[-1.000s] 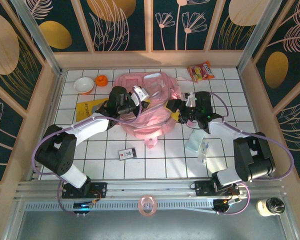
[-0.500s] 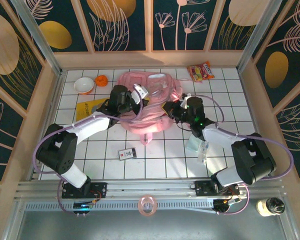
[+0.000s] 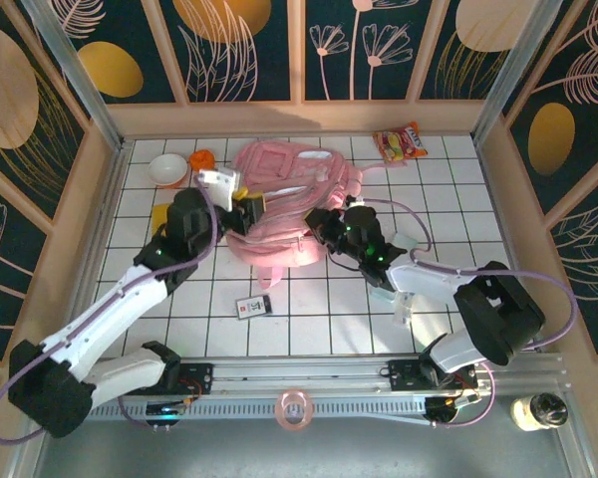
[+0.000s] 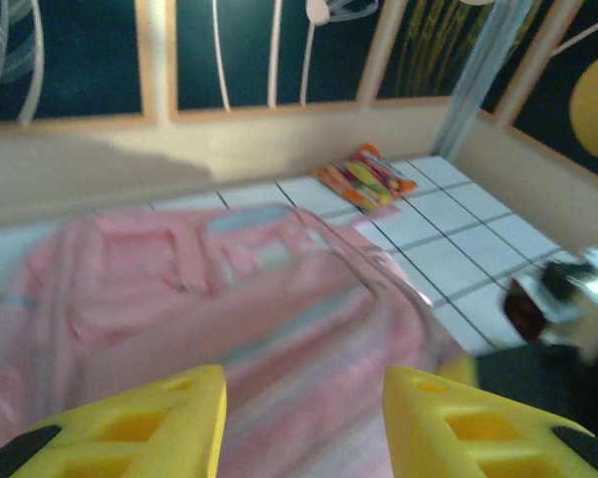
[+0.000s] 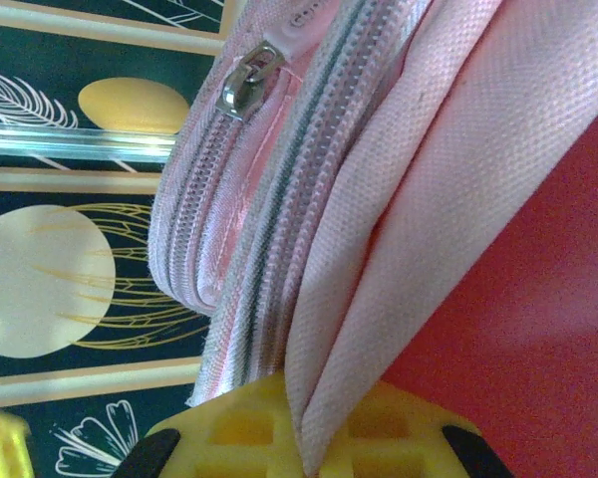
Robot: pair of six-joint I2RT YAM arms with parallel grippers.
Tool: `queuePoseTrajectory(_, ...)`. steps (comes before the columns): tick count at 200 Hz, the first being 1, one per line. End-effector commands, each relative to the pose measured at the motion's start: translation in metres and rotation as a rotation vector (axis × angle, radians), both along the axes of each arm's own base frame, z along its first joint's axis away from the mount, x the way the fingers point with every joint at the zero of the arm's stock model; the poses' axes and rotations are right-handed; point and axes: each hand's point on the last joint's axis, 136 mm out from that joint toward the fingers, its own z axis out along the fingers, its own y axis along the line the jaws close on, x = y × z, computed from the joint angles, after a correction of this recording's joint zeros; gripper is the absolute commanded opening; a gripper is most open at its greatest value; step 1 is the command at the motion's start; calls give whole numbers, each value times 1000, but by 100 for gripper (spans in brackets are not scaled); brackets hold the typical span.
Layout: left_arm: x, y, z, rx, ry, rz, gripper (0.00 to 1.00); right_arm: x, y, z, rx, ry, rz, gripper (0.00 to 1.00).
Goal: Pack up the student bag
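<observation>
A fold of the student bag [image 5: 379,149], pink with two zip tracks and a metal zip pull [image 5: 247,72], is pinched between the tool's yellow fingers.

One student bag [image 3: 289,184], one snack packet [image 3: 401,141], one white bowl [image 3: 167,170], one small orange object [image 3: 201,157], one small dark packet [image 3: 252,307], one tape roll [image 3: 296,408] beyond the table's near edge.
</observation>
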Motion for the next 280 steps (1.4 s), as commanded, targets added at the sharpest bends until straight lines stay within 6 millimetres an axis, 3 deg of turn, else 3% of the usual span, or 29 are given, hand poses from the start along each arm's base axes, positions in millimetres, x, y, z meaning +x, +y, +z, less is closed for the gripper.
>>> queuePoseTrajectory(1,-33,-8,-65,-78,327,35,43,16,11,55,117,-130,-60,0)
queuePoseTrajectory(38,-58,-35,-97,-100,518,11,41,17,27,59,126,-138,-33,0)
queuePoseTrajectory(75,-59,-56,-106,-117,546,11,42,15,38,62,128,-140,-10,0)
queuePoseTrajectory(140,-32,-55,-116,-128,526,144,41,13,46,69,117,-155,12,0)
queuePoseTrajectory(192,-16,-58,-108,-178,490,196,40,8,50,70,117,-155,31,0)
queuePoseTrajectory(243,-8,-54,-120,-161,490,256,29,5,54,73,110,-164,47,0)
queuePoseTrajectory(280,-6,-57,-123,-145,501,251,14,3,55,74,96,-170,58,0)
